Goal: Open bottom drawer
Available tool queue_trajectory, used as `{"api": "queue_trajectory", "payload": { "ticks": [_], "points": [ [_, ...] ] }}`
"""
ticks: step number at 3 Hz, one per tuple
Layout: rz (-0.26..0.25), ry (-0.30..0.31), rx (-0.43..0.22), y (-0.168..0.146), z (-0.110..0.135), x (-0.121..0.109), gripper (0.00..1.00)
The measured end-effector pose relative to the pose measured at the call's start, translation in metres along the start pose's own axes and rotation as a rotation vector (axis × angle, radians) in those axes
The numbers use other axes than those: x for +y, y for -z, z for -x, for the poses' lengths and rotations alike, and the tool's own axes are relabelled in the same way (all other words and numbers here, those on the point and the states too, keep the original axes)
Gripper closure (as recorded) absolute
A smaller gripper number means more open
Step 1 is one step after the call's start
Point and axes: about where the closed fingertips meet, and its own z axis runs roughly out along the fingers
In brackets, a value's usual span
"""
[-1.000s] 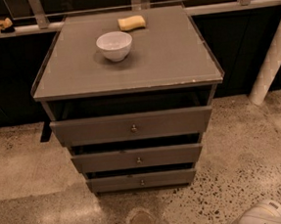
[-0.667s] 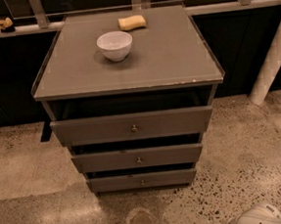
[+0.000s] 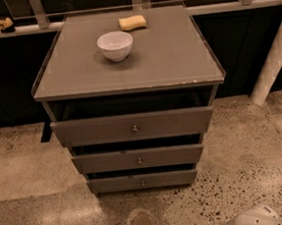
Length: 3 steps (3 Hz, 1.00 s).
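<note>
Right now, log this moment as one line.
part of arm: bottom-right corner of view, apart from cabinet | bottom drawer: knob untouched | cabinet top: white bowl, yellow sponge

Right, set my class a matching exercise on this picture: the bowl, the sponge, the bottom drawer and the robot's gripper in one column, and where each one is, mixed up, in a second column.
Things
1. white bowl
2. yellow sponge
3. bottom drawer
4. gripper

Places
A. out of view
B. near the back edge of the cabinet top
C. lowest of the three fronts, closest to the floor
D. on the cabinet top, nearer the drawers than the sponge

Pairs: 1-D, 2-B, 3-C, 4-A
</note>
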Motion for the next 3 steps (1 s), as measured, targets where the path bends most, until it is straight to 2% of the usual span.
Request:
{"api": "queue_trajectory", "payload": {
  "ticks": [1,2,3],
  "points": [
    [0.069,0.001,-0.03,-0.03,0.01,-0.007,0.0],
    [0.128,0.084,-0.081,-0.073,0.04,-0.02,0.0],
    [0.08,0.182,-0.132,-0.081,0.07,-0.032,0.0]
  ]
}}
